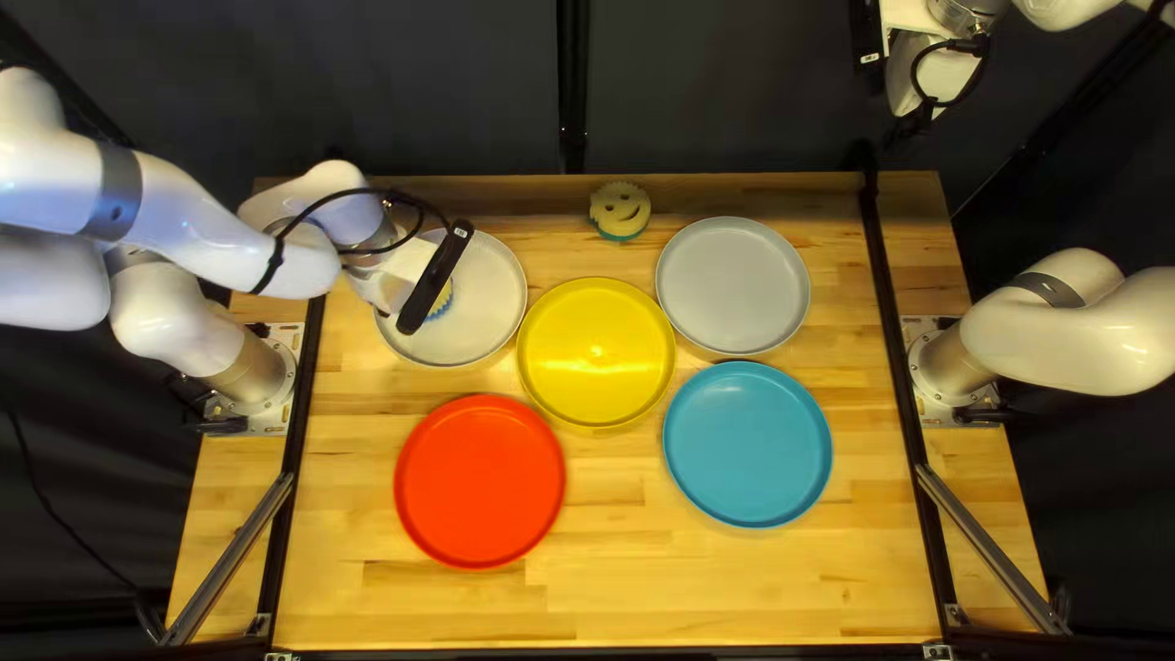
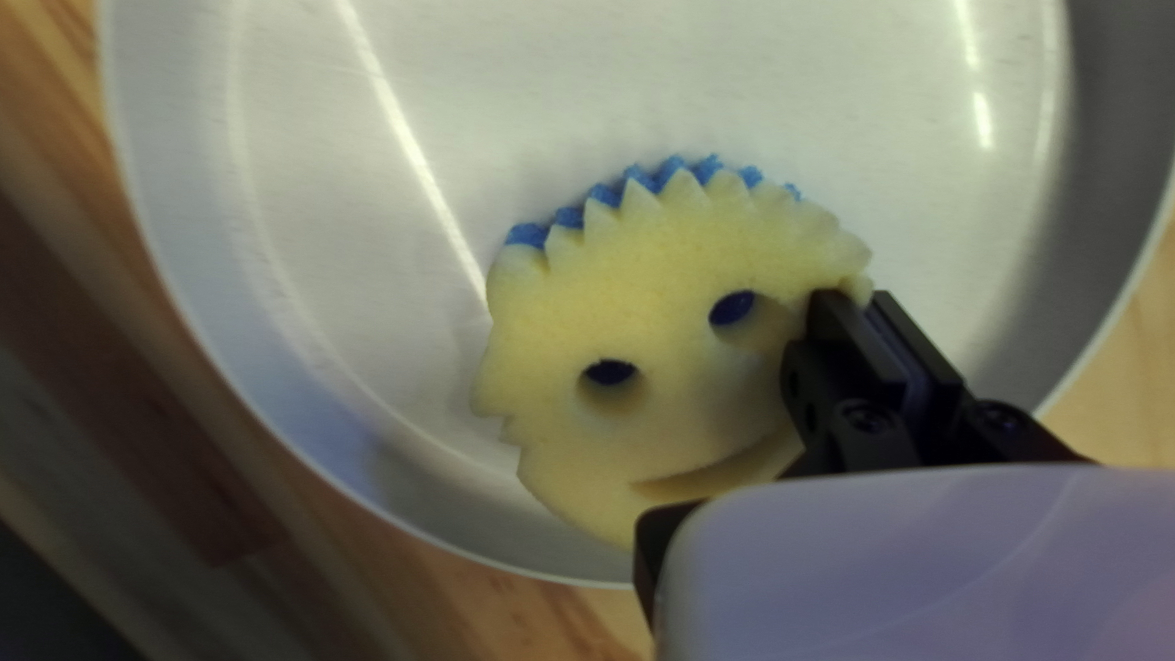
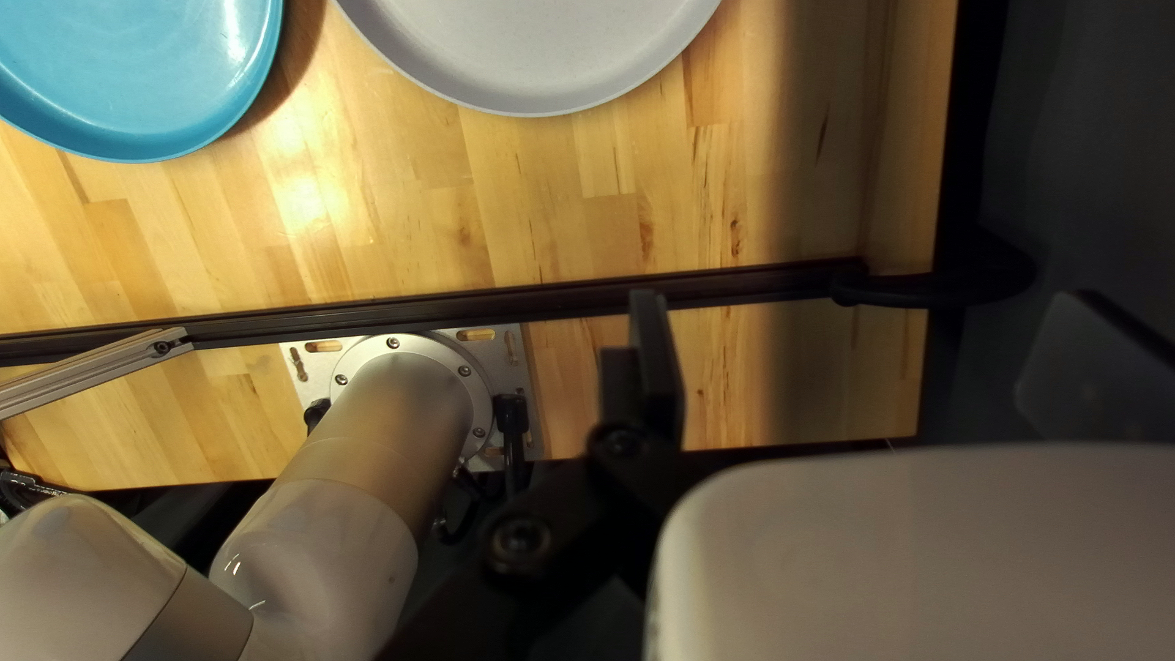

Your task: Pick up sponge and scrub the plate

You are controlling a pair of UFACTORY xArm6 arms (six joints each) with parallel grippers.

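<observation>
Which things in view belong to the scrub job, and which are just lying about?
Job:
- left gripper, shut on the sponge
- blue-backed sponge
- white plate under it

Lying about:
- teal-backed sponge
- yellow plate
- red plate
- blue plate
- gray plate

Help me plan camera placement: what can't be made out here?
- Top left view: the left pincer, behind its arm and a black bar.
- Left wrist view: the sponge's underside, facing away, so contact with the pale plate is unclear.
- Right wrist view: the blue plate and grey plate, cut off by the edge.
</observation>
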